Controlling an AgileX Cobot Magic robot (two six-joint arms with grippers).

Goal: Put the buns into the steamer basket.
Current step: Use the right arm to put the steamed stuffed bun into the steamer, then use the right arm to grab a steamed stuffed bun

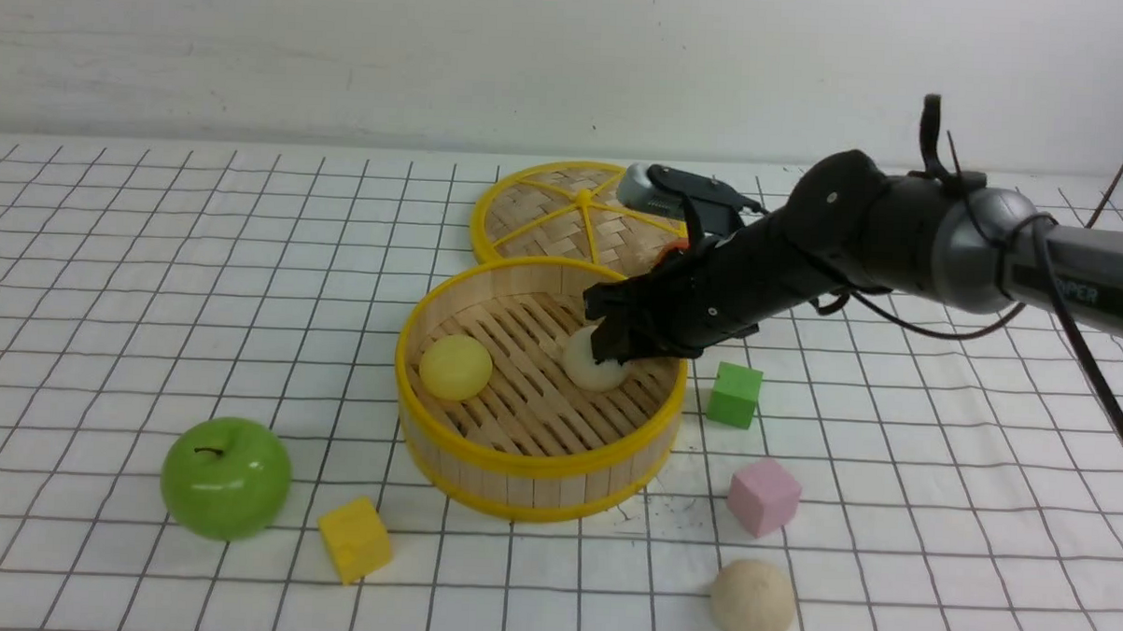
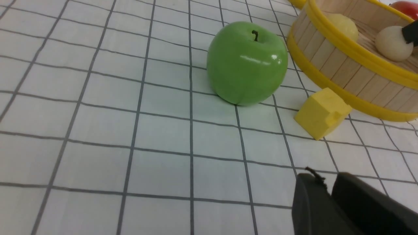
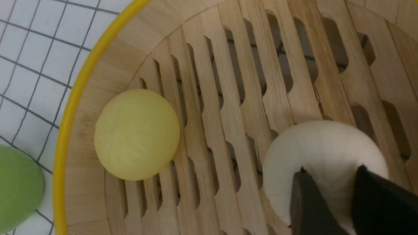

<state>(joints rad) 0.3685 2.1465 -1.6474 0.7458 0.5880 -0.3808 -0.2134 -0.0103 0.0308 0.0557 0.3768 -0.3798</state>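
Observation:
The steamer basket [image 1: 528, 459] [image 2: 343, 62] [image 3: 70, 107] stands mid-table. Two buns lie on its slatted floor: a pale yellow bun [image 1: 455, 368] [image 2: 343, 26] [image 3: 137, 134] on the left and a cream bun [image 1: 590, 368] [image 2: 393, 44] [image 3: 320, 147] on the right. My right gripper [image 1: 607, 340] [image 3: 329, 169] reaches into the basket, its fingertips parted right over the cream bun, open. A third, beige bun [image 1: 752, 600] sits on the table near the front edge. My left gripper [image 2: 326, 179] hovers low over the table, part open and empty, out of the front view.
A green apple [image 1: 226, 478] [image 2: 247, 62] and a yellow cube [image 1: 355, 539] [image 2: 321, 112] lie front left of the basket. A green cube [image 1: 734, 394] and a pink cube [image 1: 763, 495] lie to its right. The woven lid [image 1: 565, 213] lies behind it. A red apple [image 2: 406, 6] shows beyond.

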